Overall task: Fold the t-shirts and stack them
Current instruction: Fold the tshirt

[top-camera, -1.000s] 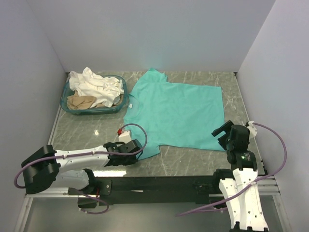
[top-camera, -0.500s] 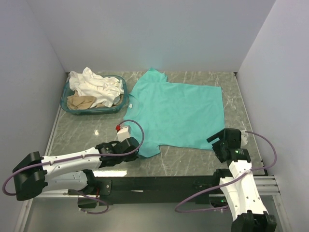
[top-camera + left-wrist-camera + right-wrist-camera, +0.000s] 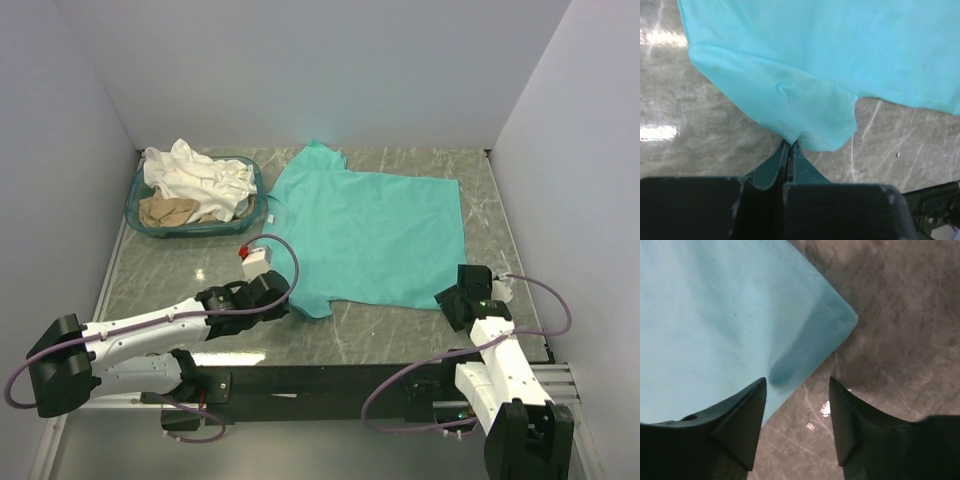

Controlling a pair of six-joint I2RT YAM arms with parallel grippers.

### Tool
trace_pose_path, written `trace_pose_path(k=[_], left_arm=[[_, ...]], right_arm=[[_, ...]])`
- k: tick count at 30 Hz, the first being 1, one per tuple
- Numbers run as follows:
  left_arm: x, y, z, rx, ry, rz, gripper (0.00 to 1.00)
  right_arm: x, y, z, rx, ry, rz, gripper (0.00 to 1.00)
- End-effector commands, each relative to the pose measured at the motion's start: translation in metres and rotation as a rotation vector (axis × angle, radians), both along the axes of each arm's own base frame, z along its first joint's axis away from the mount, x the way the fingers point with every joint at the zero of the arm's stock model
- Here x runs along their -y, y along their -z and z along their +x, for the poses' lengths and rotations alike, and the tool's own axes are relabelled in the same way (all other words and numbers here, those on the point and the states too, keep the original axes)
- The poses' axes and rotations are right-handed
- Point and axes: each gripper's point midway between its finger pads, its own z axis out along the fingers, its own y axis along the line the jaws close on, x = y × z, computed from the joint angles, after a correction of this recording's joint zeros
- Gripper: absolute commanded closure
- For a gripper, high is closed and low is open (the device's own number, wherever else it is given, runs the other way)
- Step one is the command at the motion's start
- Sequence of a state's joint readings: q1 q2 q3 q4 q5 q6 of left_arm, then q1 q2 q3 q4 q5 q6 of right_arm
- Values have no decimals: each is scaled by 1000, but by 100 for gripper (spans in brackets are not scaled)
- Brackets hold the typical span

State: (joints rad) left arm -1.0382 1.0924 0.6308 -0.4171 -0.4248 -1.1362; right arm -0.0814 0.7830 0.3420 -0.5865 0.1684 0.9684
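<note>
overhead view: teal-green t-shirt (image 3: 365,235) lies spread flat on the grey marble table (image 3: 180,275), collar toward the left and bottom hem toward the right. to the left of the collar, near the far left corner, stands an oval teal basket (image 3: 190,230) with the white t-shirts (image 3: 195,172) and a beige t-shirt (image 3: 165,210) crumpled inside. the left gripper (image 3: 284,303) is at the near sleeve of the teal-green t-shirt, and the right gripper (image 3: 452,296) is low at the near right corner of the hem. left wrist view: the two jaws of the left gripper (image 3: 790,145) are pressed together with no gap, and the edge of the sleeve is pinched between their tips. the cloth makes small wrinkles that run toward this point, and the rest of the shirt lies flat beyond. right wrist view: the right gripper (image 3: 797,383) is released, its fingers (image 3: 742,415) stand apart, and the hem corner lies between them. one finger is over the cloth, the other over bare table. it holds nothing; whether the tips touch the surface i cannot tell.
</note>
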Motion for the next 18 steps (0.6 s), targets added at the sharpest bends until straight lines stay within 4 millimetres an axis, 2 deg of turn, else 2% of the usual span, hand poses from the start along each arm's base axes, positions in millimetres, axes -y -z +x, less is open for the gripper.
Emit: trace_pose_path(k=[1, 2, 3, 10, 13, 14, 17, 18], left_arm=[[4, -18, 17, 53, -10, -18, 99], [1, -19, 20, 53, -20, -21, 99], [1, -20, 21, 54, -21, -25, 99], [-9, -23, 33, 72, -58, -19, 99], [-10, -28, 38, 86, -62, -18, 99], [-11, -30, 40, 90, -68, -18, 99], [-8, -38, 45, 107, -67, -29, 99], [-7, -39, 46, 110, -62, -34, 99]], right_arm=[[12, -3, 10, 25, 37, -54, 44], [13, -4, 11, 27, 36, -60, 50], [15, -3, 10, 24, 39, -70, 51], [20, -3, 16, 16, 35, -95, 55], [18, -1, 19, 15, 12, -93, 72], [17, -1, 18, 11, 11, -88, 80], [16, -4, 19, 9, -15, -94, 93], [17, -6, 20, 13, -24, -100, 95]])
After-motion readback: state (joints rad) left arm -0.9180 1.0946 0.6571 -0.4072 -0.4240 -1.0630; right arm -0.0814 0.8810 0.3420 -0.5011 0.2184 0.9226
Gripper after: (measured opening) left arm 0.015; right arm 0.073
